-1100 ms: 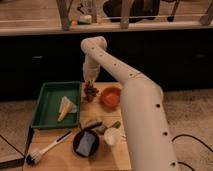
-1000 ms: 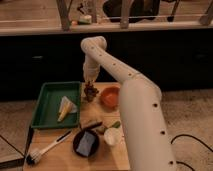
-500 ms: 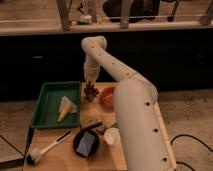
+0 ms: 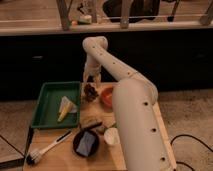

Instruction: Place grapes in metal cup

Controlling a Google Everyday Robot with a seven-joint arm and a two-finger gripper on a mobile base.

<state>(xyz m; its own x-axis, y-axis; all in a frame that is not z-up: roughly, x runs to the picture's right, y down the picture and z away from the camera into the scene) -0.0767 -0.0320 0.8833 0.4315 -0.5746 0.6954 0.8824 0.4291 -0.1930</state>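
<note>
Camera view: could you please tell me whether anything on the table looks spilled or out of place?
Nothing stands out. The claw hangs over the grapes, between the green tray and the orange bowl.

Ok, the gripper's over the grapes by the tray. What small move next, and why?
Probably ease the gripper straight down onto the grapes: it hangs right above them, between the green tray and the orange bowl, and they lie on the table, not lifted. I can't spot the metal cup in this view.
</note>
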